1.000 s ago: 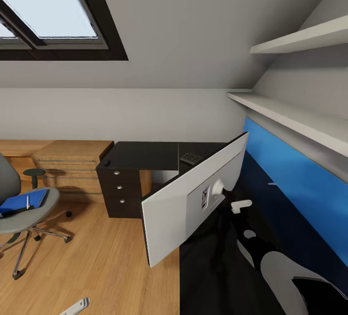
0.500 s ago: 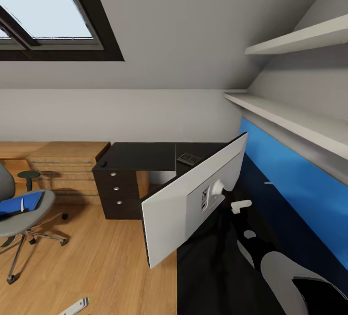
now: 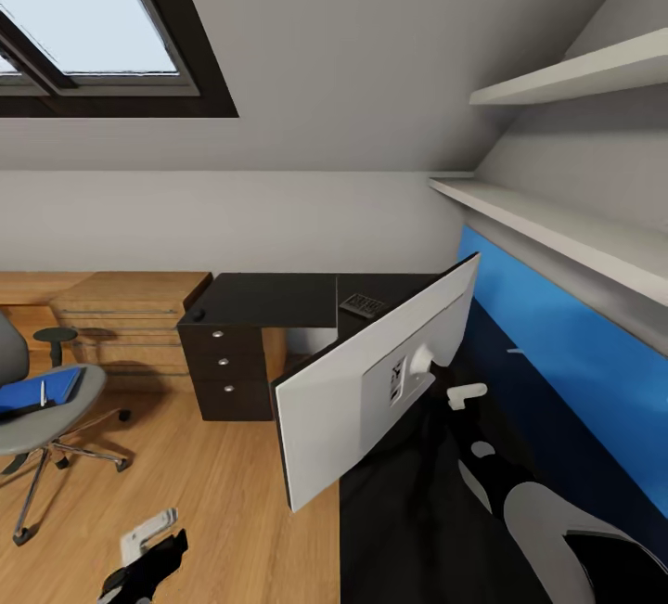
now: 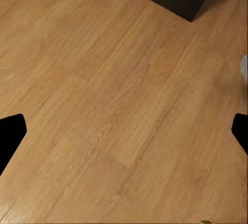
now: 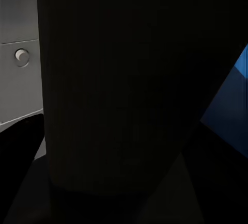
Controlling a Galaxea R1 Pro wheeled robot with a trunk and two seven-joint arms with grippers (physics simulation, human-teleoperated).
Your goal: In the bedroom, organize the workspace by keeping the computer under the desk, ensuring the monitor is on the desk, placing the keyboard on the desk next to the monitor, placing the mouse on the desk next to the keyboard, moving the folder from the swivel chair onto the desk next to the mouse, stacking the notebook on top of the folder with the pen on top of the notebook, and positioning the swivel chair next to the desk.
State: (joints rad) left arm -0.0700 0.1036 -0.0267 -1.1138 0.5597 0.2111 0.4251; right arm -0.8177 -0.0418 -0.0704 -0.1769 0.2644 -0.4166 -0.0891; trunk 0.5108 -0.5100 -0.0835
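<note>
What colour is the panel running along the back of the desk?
Bright blue. The back panel shows best in the head view, behind the black desk top.

Three cameras: one high and wide, two low and close.

The head view looks forward and down over the desk [image 3: 278, 298], the back of the monitor [image 3: 371, 391] close in front, the swivel chair [image 3: 37, 400] off at its left edge. The left wrist view faces down onto the wood floor [image 4: 113, 105], sharing it and a dark desk corner with the head view. The right wrist view sits very near a dark surface, the blue back panel [image 5: 232, 100] beside it.
</note>
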